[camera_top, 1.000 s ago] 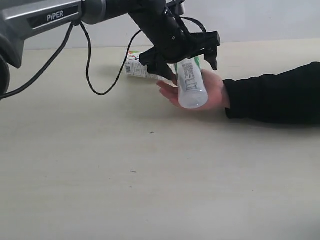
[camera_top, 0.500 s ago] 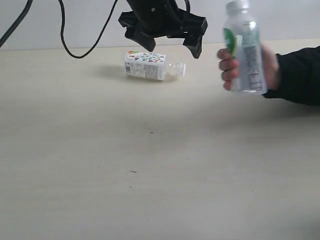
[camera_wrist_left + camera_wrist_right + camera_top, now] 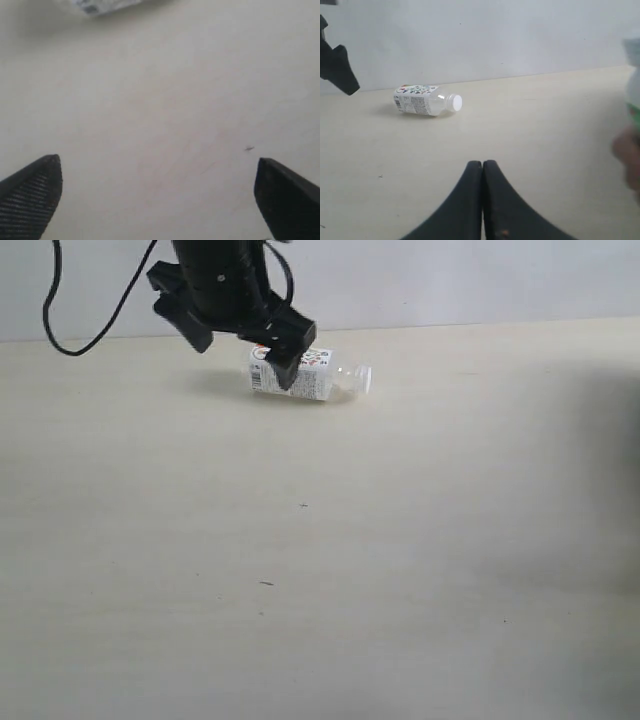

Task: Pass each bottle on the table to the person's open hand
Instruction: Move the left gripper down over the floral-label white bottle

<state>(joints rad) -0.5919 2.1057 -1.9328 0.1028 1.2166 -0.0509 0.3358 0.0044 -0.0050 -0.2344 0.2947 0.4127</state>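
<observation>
Exterior view: one bottle (image 3: pixel 325 382) lies on the table (image 3: pixel 320 570), upper centre of frame.
It rests on its side, cap toward frame right. The left gripper (image 3: pixel 241 358), upper left, overlaps its label end in this view, jaws released and spread wide, nothing between them. Right wrist view: the right gripper (image 3: pixel 482 172) has its jaws clenched together, empty, well apart from the bottle.

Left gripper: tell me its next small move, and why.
Probably draw the left gripper back toward frame left, not yet down over the floral-label bottle. Its jaws stand wide open and empty, and the bottle lies on its side on the table, just ahead of them.
</observation>
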